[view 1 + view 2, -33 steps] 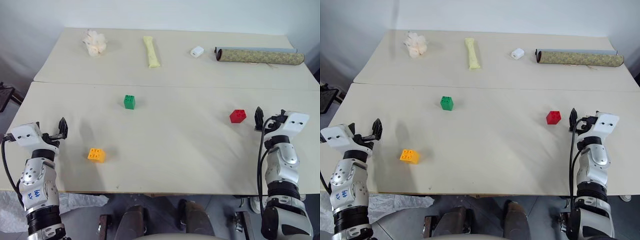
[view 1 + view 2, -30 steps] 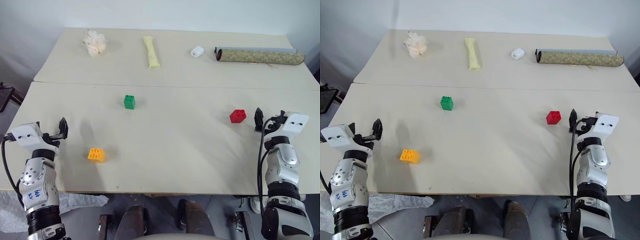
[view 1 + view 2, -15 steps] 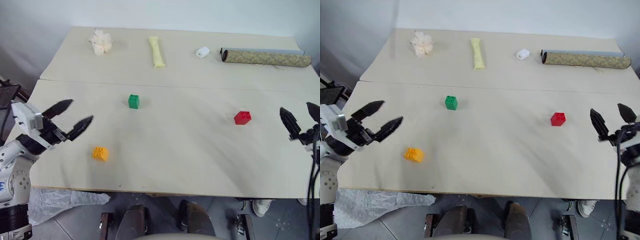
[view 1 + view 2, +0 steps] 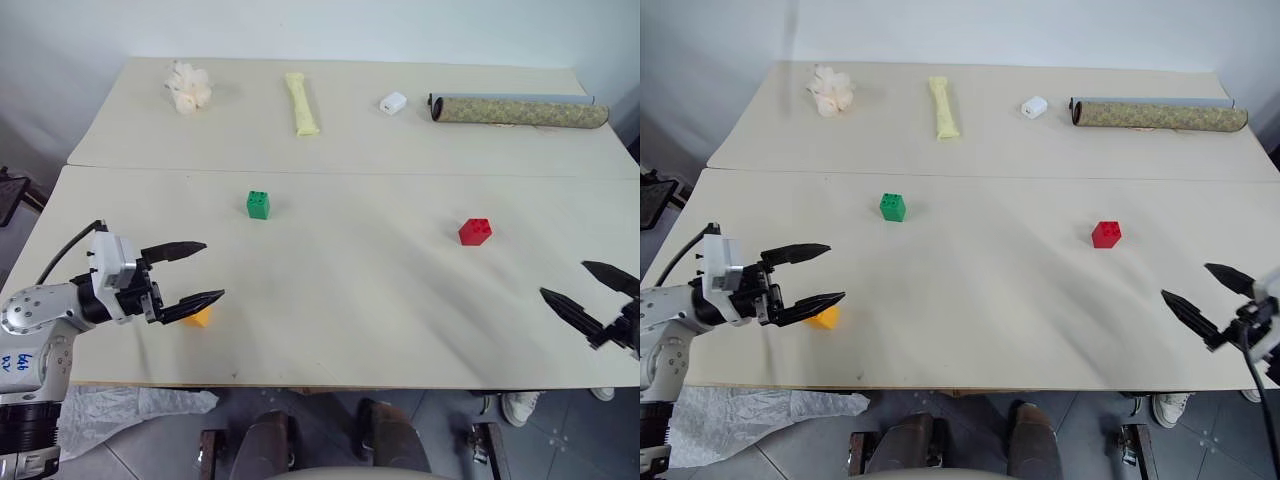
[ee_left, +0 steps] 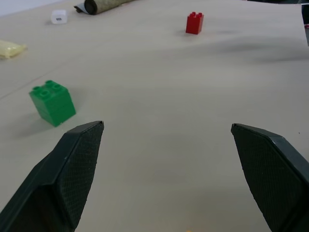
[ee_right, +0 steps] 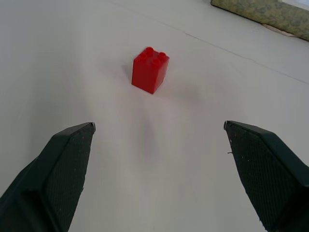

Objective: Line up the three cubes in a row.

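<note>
Three cubes lie apart on the beige table (image 4: 340, 300): the green cube (image 4: 258, 204) left of centre, the red cube (image 4: 475, 231) to the right, and the orange-yellow cube (image 4: 199, 317) near the front left. My left gripper (image 4: 213, 270) is open and points level toward the table's middle. Its lower finger partly covers the orange-yellow cube. My right gripper (image 4: 563, 279) is open at the front right, nearer than the red cube and well apart from it. The left wrist view shows the green cube (image 5: 52, 102) and the red cube (image 5: 194, 22); the right wrist view shows the red cube (image 6: 150, 69).
Along the far side lie a crumpled white wad (image 4: 189, 84), a pale yellow packet (image 4: 303, 103), a small white block (image 4: 393, 102) and a patterned roll (image 4: 518, 110). A seam (image 4: 320, 173) crosses the table behind the cubes. The front edge runs just below both grippers.
My left gripper has swung rightward, from pointing away to pointing across the table over the orange-yellow cube. My right gripper has drawn back from beside the red cube toward the front edge.
</note>
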Action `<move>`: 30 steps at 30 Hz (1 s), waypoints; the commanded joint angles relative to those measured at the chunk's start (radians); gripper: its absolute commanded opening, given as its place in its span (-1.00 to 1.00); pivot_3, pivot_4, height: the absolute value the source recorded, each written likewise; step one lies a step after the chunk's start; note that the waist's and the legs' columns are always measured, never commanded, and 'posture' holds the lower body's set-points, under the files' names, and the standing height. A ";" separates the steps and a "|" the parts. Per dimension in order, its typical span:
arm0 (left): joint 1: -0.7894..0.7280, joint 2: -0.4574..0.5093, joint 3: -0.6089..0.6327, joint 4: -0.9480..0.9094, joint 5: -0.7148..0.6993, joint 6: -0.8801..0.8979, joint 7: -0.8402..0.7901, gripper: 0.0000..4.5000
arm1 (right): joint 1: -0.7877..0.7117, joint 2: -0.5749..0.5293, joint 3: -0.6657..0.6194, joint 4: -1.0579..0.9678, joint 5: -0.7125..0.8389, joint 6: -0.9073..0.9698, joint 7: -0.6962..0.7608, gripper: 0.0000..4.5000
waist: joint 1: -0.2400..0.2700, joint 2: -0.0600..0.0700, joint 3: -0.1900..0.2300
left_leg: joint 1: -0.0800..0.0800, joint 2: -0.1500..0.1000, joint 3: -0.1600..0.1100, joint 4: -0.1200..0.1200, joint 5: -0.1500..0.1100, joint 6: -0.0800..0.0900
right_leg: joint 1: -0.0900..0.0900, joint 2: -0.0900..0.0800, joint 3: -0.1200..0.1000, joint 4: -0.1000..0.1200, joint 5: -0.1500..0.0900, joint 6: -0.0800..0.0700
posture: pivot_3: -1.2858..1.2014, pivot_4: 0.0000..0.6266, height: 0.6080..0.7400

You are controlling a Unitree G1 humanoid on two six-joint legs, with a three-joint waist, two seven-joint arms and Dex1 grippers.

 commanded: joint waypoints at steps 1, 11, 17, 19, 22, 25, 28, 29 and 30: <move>-0.006 -0.009 -0.004 -0.055 0.004 -0.008 0.011 1.00 | -0.077 0.009 0.025 -0.136 0.106 0.205 -0.131 0.99 | 0.001 0.000 0.000 | 0.000 0.000 -0.001 0.000 0.000 0.000 | 0.000 0.000 0.000 0.000 0.000 0.000 | 0.03 -0.52 1.00; -0.051 -0.069 -0.091 -0.127 0.031 -0.036 0.028 1.00 | -0.513 0.041 0.306 -0.009 -0.143 0.424 -0.454 0.99 | 0.007 0.001 0.001 | -0.004 -0.001 -0.001 0.001 0.000 0.000 | -0.002 -0.001 -0.002 0.000 0.000 -0.001 | 0.03 -0.52 1.00; -0.092 -0.080 -0.134 -0.162 0.023 -0.023 0.022 1.00 | -0.604 0.091 0.373 0.120 -0.231 0.442 -0.498 0.99 | 0.012 0.001 0.001 | -0.005 -0.001 0.000 0.001 0.000 0.000 | -0.002 -0.001 -0.003 -0.001 0.000 0.000 | 0.03 -0.52 1.00; -0.099 -0.083 -0.143 -0.180 0.021 -0.015 0.028 1.00 | -0.611 0.107 0.387 0.143 -0.242 0.455 -0.498 0.99 | 0.011 0.001 0.001 | -0.005 -0.001 0.000 0.001 0.000 0.000 | -0.002 -0.001 -0.002 -0.001 0.000 0.000 | 0.03 -0.52 1.00; -0.100 -0.081 -0.145 -0.194 0.020 -0.007 0.033 1.00 | -0.615 0.125 0.392 0.158 -0.261 0.459 -0.506 0.92 | 0.011 0.001 0.001 | -0.005 -0.001 0.000 0.001 0.000 0.000 | -0.002 0.000 -0.002 -0.001 0.000 0.000 | 0.03 -0.52 1.00; -0.091 -0.071 -0.133 -0.204 0.014 -0.001 0.032 1.00 | -0.608 0.137 0.385 0.147 -0.256 0.467 -0.491 0.58 | 0.007 0.001 0.001 | -0.005 -0.001 0.000 0.001 0.000 0.000 | -0.002 0.000 -0.002 -0.001 0.000 0.000 | 0.03 -0.52 1.00; -0.087 -0.065 -0.123 -0.202 0.016 0.003 0.032 1.00 | -0.609 0.143 0.382 0.143 -0.250 0.463 -0.475 0.17 | 0.002 0.001 0.001 | -0.005 -0.001 0.000 0.001 0.000 0.000 | -0.002 0.000 -0.002 -0.001 0.000 0.000 | 0.03 -0.52 1.00; -0.086 -0.063 -0.121 -0.202 0.018 0.002 0.031 1.00 | -0.610 0.143 0.382 0.140 -0.245 0.461 -0.462 0.01 | 0.000 0.001 0.001 | -0.005 -0.001 0.000 0.001 0.000 0.000 | -0.002 0.000 -0.002 -0.001 0.000 0.000 | 0.03 -0.52 1.00; -0.085 -0.060 -0.117 -0.200 0.020 0.003 0.030 1.00 | -0.613 0.139 0.383 0.137 -0.236 0.462 -0.440 -0.11 | -0.001 0.001 0.001 | -0.005 -0.001 0.000 0.001 0.000 0.000 | -0.002 0.000 -0.002 -0.001 0.000 0.000 | 0.03 -0.52 1.00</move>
